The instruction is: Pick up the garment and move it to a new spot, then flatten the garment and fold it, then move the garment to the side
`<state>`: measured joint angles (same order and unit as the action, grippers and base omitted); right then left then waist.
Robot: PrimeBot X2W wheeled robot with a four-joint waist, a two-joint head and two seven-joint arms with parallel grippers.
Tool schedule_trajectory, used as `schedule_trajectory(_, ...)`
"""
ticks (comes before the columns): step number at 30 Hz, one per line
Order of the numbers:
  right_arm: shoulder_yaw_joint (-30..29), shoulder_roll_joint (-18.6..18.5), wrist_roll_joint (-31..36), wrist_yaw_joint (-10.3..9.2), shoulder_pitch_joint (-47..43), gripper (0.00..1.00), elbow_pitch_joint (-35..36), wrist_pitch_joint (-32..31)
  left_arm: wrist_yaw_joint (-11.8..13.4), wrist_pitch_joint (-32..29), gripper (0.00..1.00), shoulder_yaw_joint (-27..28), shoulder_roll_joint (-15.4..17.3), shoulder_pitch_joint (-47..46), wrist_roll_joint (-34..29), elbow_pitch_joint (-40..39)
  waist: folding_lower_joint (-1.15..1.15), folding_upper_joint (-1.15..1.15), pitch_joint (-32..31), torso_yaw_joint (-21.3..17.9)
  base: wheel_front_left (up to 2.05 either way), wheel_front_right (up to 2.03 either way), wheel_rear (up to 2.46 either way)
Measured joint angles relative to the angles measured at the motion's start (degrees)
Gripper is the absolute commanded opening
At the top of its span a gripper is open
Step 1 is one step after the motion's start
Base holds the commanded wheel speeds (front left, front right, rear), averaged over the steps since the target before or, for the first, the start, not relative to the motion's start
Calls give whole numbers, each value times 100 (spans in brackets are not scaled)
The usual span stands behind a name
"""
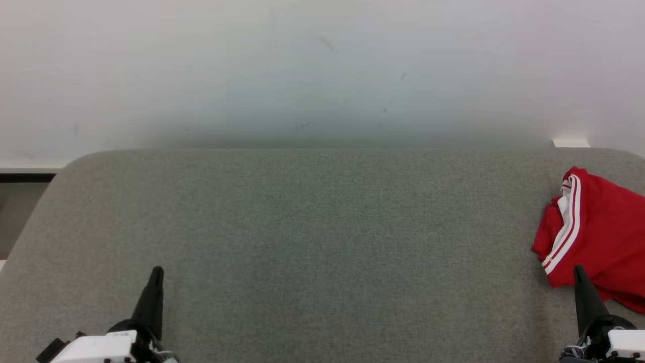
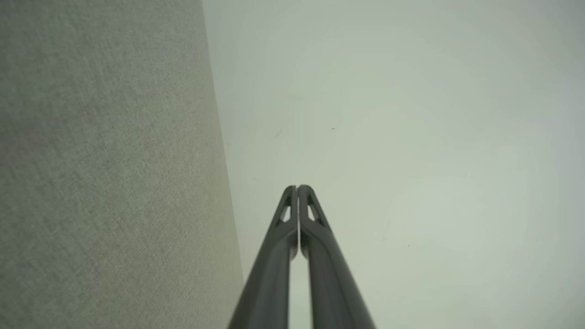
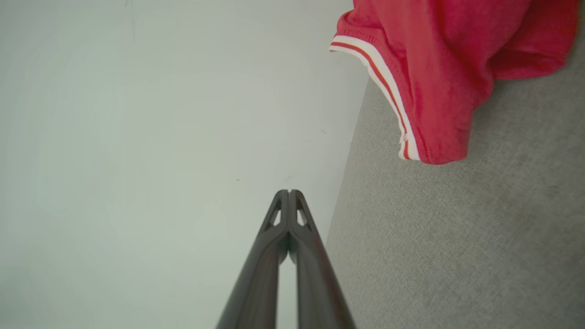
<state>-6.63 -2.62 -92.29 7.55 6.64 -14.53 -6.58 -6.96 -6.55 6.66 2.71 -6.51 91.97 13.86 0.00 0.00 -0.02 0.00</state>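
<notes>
The garment (image 1: 599, 232) is a red piece with white striped trim, lying bunched at the right edge of the grey fabric surface (image 1: 312, 227). The right wrist view has the garment (image 3: 438, 68) at its upper right. My right gripper (image 1: 578, 272) is shut and empty at the lower right, its tip just in front of the garment's near edge; whether it touches the cloth I cannot tell. In its own wrist view, my right gripper (image 3: 289, 192) has both fingers pressed together. My left gripper (image 1: 157, 272) is shut and empty at the lower left, far from the garment, and my left gripper (image 2: 297, 187) also reads as closed from the wrist.
A pale wall (image 1: 322, 70) rises behind the grey surface. The surface has rounded far corners, and a dark gap (image 1: 25, 177) shows beyond its left edge. A small white object (image 1: 571, 143) sits at the back right.
</notes>
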Motion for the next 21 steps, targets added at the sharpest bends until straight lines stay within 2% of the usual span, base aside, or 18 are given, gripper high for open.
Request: schedule_trajectory(21, 0, -1, 0, 0, 1, 0, 0, 1, 0, 0, 0, 0, 0, 0, 0, 0, 0, 0, 0, 0, 0, 0, 0)
